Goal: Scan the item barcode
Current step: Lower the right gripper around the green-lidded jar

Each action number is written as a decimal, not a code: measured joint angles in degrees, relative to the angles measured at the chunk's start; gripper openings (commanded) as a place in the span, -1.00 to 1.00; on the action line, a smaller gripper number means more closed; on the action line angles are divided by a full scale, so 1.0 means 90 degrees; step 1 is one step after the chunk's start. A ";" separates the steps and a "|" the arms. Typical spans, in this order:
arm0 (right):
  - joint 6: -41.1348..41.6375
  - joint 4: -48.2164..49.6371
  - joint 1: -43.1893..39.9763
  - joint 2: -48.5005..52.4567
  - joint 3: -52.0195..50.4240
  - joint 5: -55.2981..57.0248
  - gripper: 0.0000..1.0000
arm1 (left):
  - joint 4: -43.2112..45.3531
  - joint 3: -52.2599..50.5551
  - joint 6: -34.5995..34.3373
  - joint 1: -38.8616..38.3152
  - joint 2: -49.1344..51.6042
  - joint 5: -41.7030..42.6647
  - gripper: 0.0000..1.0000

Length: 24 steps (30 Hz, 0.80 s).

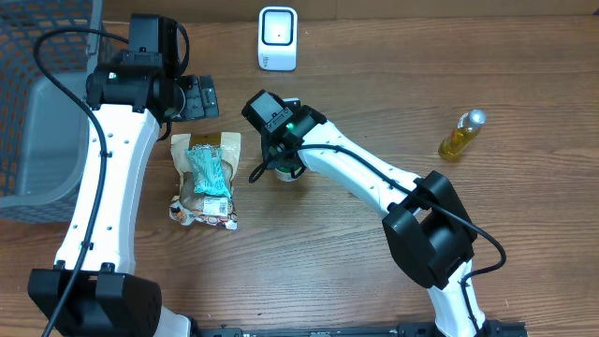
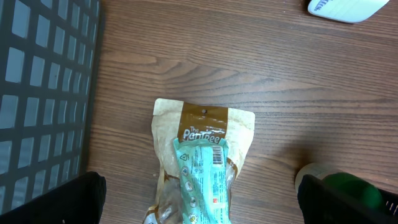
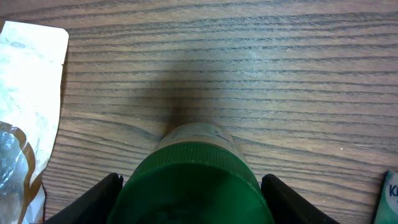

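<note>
Overhead and wrist views of a wooden table (image 1: 309, 281). The item, a green-capped container (image 3: 198, 142), stands upright near the table's centre, just right of a brown-and-white snack pouch (image 1: 202, 212) that lies flat with a teal packet (image 1: 208, 170) on top of it. The barcode on the teal packet faces up in the left wrist view; none shows on the container.

The right gripper (image 3: 189, 190) sits over the container, one finger on each side of the green cap and close against it. The fingers press on the cap.

The left gripper (image 2: 199, 208) hangs above the far end of the pouch with its jaws spread wide and nothing between them.

A white barcode scanner (image 1: 278, 37) stands at the far edge of the table, well apart from the container. A yellow bottle (image 1: 460, 136) stands to the right, and a grey mesh basket (image 1: 37, 112) sits at the left edge.
</note>
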 measured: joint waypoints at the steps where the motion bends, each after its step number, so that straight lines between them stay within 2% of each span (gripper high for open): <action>1: -0.0002 -0.0019 -0.0002 0.0000 0.0000 0.0000 0.19 | 0.0000 0.0000 0.0000 0.0000 0.0000 0.0000 0.99; 7: 0.0019 -0.0253 -0.0002 0.0000 0.0027 -0.0005 0.14 | 0.0000 0.0000 0.0000 0.0000 0.0000 0.0000 0.99; 21: 0.0170 -0.0991 -0.0007 -0.0012 0.0112 -0.0289 0.17 | 0.0000 0.0000 0.0000 0.0000 0.0000 0.0000 1.00; 23: 0.0187 -0.0957 -0.0007 -0.0012 0.0114 -0.0296 0.48 | 0.0000 0.0000 0.0000 0.0000 0.0000 0.0000 1.00; 24: 0.0206 -0.0930 -0.0007 -0.0012 0.0112 -0.0289 0.55 | 0.0000 0.0000 0.0000 0.0000 0.0000 0.0000 0.99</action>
